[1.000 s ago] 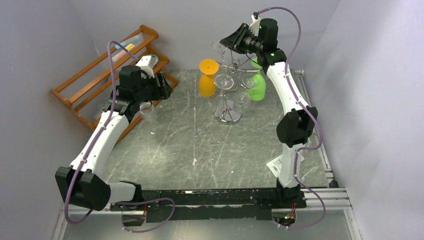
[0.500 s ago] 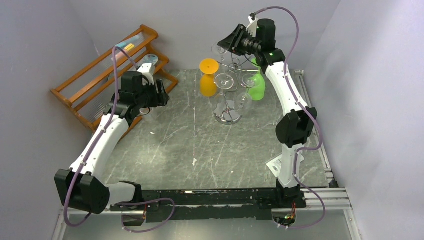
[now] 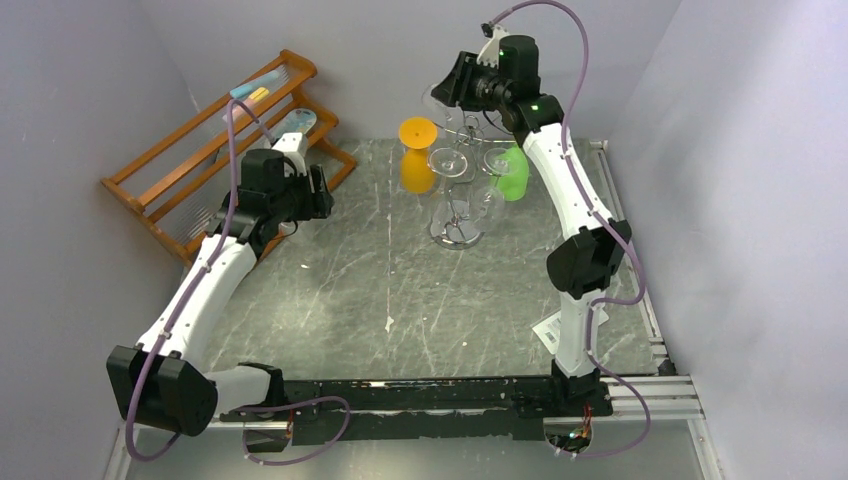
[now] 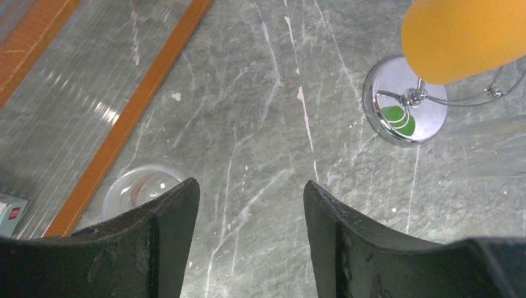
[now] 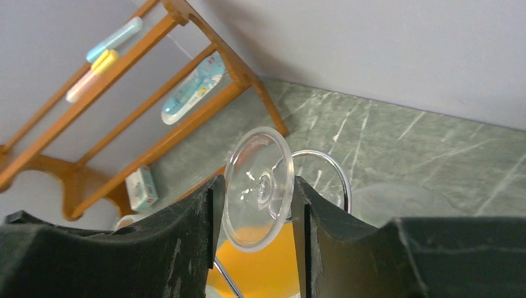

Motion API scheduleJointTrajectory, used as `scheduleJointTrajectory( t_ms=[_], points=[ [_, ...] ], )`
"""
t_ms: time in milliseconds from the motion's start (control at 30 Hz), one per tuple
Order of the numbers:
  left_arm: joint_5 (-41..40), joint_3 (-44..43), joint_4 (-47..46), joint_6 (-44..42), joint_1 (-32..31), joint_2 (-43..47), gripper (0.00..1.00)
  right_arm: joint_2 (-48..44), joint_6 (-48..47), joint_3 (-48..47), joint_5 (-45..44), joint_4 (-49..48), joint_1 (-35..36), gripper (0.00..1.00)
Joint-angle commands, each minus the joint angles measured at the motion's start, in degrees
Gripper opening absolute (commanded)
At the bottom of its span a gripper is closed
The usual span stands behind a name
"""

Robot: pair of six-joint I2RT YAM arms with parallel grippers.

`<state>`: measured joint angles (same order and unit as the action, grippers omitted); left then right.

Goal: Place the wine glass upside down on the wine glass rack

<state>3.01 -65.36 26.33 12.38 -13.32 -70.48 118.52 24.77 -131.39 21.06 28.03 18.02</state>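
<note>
Right hand [image 5: 255, 186] jaws are widening around the glass [image 5: 259, 208] foot, atop the rack [image 3: 456, 235]; pinching or clear, cannot tell. Glass between fingers, foot-up: release likely underway. Left hand [image 4: 248, 189] spread, empty.

Rack near the back, shelf in the far left corner.
The wine glass rack [image 3: 455, 215] stands on the table [image 3: 400, 300], a bit right of the middle, with hanging glasses [image 3: 416, 170] on it. The wooden shelf [image 3: 200, 150] is at the left wall. A loose glass [image 4: 131, 186] sits on the table just beside the shelf, below the left gripper [image 4: 251, 186]. The right gripper [image 3: 447, 85] is high over the back of the rack, with the foot of the wine glass [image 5: 257, 186] between its fingers.
</note>
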Motion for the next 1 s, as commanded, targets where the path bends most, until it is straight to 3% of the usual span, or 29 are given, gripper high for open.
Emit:
scheduleJointTrajectory(
  t_ms=[0, 333, 633, 800, 967],
  points=[
    [-2.61, 1.11, 0.06, -0.82, 0.05, 2.16, 0.66, -1.39, -7.33, -1.71, -7.27, 6.45, 1.11, 0.47],
    [-5.65, -0.18, 2.83, -0.70, 0.05, 1.21, 0.65, -4.68, -0.88, 2.29, -10.40, 4.47, 0.98, 0.52],
    [-7.37, 0.09, 3.56, -0.70, 0.05, 1.48, 0.66, -5.56, -0.71, 2.09, -10.04, 4.82, 0.99, 0.56],
    [-9.05, 0.17, 4.40, 0.32, 0.05, 1.16, 0.66, -8.93, -2.00, 4.63, -14.46, 4.36, 1.00, 0.69],
    [-10.22, 0.42, 4.78, 0.77, 0.05, 1.13, 0.66, -14.89, -2.12, 9.97, -15.58, 0.93, 0.84, 0.72]
  ],
)
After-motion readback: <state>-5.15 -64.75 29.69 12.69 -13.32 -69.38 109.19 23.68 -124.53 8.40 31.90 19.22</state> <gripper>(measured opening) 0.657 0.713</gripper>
